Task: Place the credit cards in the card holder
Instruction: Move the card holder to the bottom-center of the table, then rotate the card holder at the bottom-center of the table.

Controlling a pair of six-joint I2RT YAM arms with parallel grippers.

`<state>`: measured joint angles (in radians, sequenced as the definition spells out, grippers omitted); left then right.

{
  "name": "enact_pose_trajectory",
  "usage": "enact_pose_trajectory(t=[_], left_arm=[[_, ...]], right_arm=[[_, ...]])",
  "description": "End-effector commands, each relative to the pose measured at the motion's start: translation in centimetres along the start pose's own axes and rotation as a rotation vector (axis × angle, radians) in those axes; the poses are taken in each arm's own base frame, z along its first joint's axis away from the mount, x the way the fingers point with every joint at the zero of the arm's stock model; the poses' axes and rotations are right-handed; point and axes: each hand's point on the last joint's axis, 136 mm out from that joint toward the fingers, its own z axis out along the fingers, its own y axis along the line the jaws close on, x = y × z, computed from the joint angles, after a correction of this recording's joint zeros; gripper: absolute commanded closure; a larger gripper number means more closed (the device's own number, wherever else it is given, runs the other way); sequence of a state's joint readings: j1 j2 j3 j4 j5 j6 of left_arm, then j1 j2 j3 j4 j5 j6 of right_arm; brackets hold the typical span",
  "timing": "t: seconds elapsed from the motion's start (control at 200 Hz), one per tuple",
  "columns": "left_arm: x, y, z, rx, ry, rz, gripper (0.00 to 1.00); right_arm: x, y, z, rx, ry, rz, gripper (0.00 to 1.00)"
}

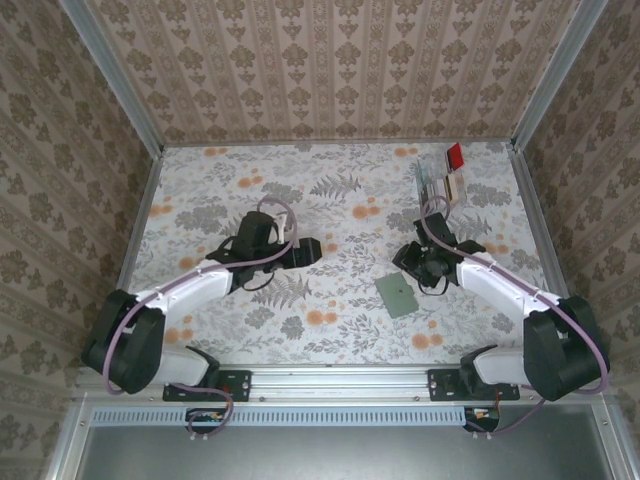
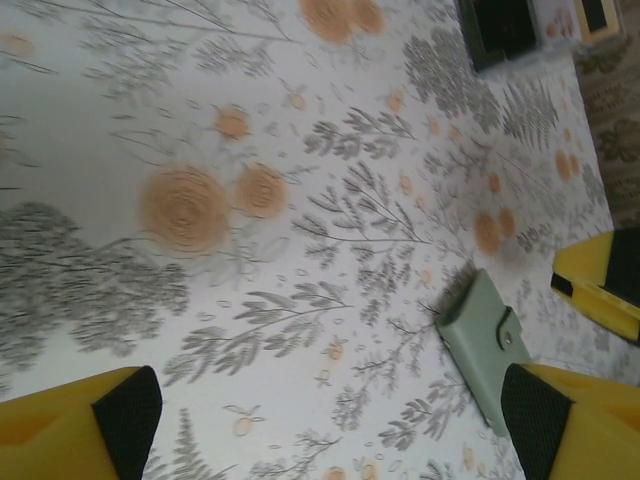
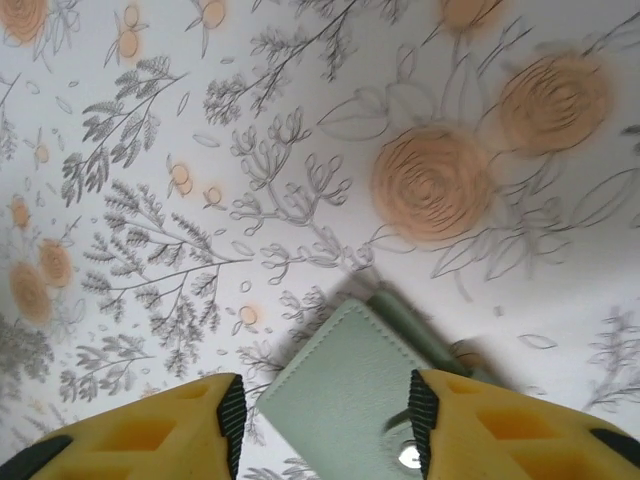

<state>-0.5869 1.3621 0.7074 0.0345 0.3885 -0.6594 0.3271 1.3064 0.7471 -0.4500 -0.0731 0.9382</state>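
The card holder [image 1: 397,295], a sage-green wallet folded shut, lies flat on the floral table right of centre. My right gripper [image 1: 416,264] hovers just behind it. In the right wrist view the card holder [image 3: 345,395] lies between the yellow fingers of this gripper [image 3: 327,420]. The jaws stand apart, with a small gap at the left pad. My left gripper [image 1: 312,250] is open over bare table, and the card holder [image 2: 485,340] sits beside its right finger [image 2: 560,420]. The credit cards [image 1: 440,183] stand in a clear tray at the back right.
The clear tray [image 1: 447,172] has a red end piece [image 1: 455,155] and stands near the right wall. In the left wrist view its dark card [image 2: 500,28] shows at the top right. Patterned walls close in the table at the back and both sides.
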Motion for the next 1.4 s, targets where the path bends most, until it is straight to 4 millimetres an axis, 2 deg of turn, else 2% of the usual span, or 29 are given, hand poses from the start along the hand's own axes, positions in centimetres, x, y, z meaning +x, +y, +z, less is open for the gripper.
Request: enact_pose_trajectory(t=[0.0,0.08,0.165,0.285,0.4,0.515,0.61,0.695,0.745,0.865,1.025,1.215,1.395], left_arm=[[0.5,-2.3,0.8,0.064,0.048,-0.017,0.09],[1.1,-2.9,1.4,0.077,0.07,-0.026,0.12],[1.6,-3.3,2.1,0.089,0.09,-0.041,0.13],[2.5,-3.8,2.9,0.101,0.122,-0.051,0.14],[3.4,-4.2,3.6,0.114,0.151,-0.067,0.17],[4.4,-4.4,4.3,0.118,0.186,-0.092,0.2],[5.0,-4.3,4.7,0.116,0.197,-0.121,0.21],[5.4,-4.5,5.1,0.122,0.212,-0.143,0.23],[5.8,-4.5,5.2,0.123,0.231,-0.154,0.26],[6.8,-4.4,5.5,0.106,0.266,-0.186,0.28],[8.4,-4.6,5.9,0.097,0.316,-0.213,0.3],[9.6,-5.0,7.4,0.103,0.363,-0.235,0.32],[9.9,-5.6,8.6,0.111,0.394,-0.232,0.34]], right_arm=[[2.0,-3.3,0.0,0.129,0.091,-0.119,0.55],[3.4,-3.8,0.8,0.119,0.151,-0.125,0.6],[4.6,-4.7,1.5,0.135,0.192,-0.12,0.61],[6.6,-4.9,2.0,0.121,0.25,-0.116,0.63],[8.0,-3.1,2.6,0.022,0.274,-0.08,0.64],[9.4,-0.1,2.8,-0.108,0.307,-0.044,0.64],[10.2,2.6,2.5,-0.188,0.334,-0.05,0.64],[10.2,3.7,1.9,-0.213,0.335,-0.063,0.64],[9.9,3.3,1.6,-0.184,0.319,-0.08,0.64],[9.5,0.8,1.4,-0.053,0.295,-0.167,0.65],[11.1,1.2,1.3,-0.102,0.364,-0.254,0.68],[11.5,0.5,2.0,-0.073,0.378,-0.26,0.7],[12.4,-0.4,2.9,-0.044,0.407,-0.241,0.7]])
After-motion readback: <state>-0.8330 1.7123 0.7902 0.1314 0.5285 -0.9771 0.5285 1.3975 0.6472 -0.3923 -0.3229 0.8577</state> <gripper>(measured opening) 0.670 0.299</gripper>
